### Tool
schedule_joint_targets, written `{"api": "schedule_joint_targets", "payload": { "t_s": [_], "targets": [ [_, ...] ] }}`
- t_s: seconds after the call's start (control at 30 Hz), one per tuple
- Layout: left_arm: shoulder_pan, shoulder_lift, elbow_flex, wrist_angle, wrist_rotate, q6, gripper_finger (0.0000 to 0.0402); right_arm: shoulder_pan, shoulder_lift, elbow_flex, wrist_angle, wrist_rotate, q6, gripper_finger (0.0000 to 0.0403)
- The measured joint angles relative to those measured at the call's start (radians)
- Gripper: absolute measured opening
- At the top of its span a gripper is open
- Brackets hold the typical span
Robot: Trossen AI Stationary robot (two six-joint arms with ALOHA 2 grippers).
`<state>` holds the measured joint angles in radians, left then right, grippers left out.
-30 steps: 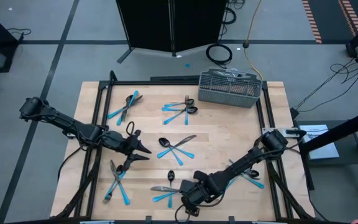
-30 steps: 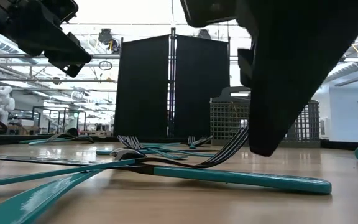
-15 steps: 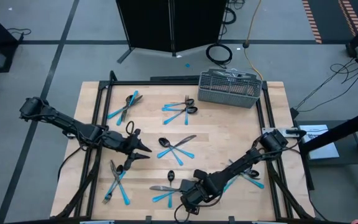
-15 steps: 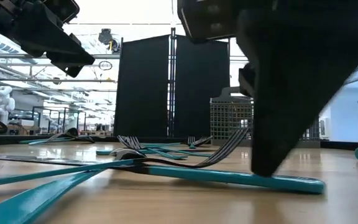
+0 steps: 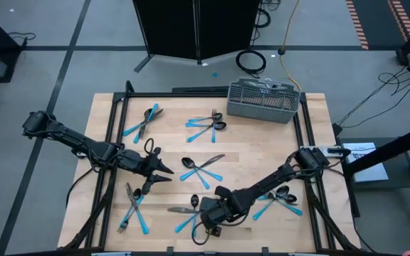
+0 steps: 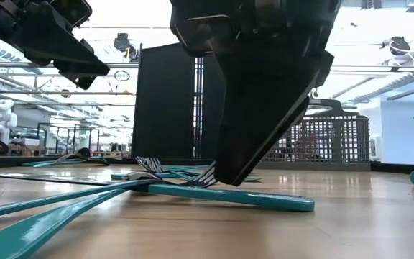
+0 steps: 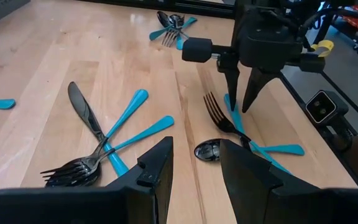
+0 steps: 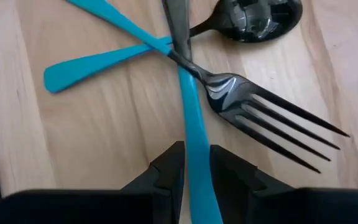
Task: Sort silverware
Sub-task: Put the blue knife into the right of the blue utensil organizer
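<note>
Here, on the pale wooden table [image 5: 262, 153], the right gripper [image 7: 243, 107] stands down over the near pile, its two fingers straddling the bright blue handle of a dark-bladed knife [image 8: 199, 143]; the handle's long axis runs straight between them, not yet clenched. The left gripper [image 5: 164, 173] hovers parted, well apart, beside another cluster.

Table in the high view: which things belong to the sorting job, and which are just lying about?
Part of the job:
- blue-handled forks, spoons and knives scattered in small piles on the table
- knife whose handle lies between the right gripper fingers
- left gripper, open, hanging above the table
- wire basket

Just lying about:
- coiled cable on the floor
- black panel
</note>
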<state>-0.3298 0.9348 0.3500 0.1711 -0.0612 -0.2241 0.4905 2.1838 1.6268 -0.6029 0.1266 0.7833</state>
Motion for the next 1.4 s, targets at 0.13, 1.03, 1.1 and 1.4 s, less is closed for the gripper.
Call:
{"api": "schedule_joint_targets", "payload": {
  "t_s": [0.13,1.03,1.1,1.4],
  "targets": [
    [0.0,0.0,0.0,-0.001,0.0,0.001,0.0128,0.001,-0.002,0.0,0.007,0.001,-0.002,0.0073],
    [0.0,0.0,0.0,-0.002,0.0,0.0,0.0128,0.001,0.032,0.0,0.078,0.086,-0.111,0.0108],
    [0.0,0.0,0.0,-0.001,0.0,0.0,0.0128,0.002,0.045,0.0,0.089,0.086,-0.111,0.0107],
    [0.0,0.0,0.0,-0.002,0.0,0.001,0.0128,0.017,0.096,0.005,0.104,0.107,-0.115,0.0105]
  ]
}}
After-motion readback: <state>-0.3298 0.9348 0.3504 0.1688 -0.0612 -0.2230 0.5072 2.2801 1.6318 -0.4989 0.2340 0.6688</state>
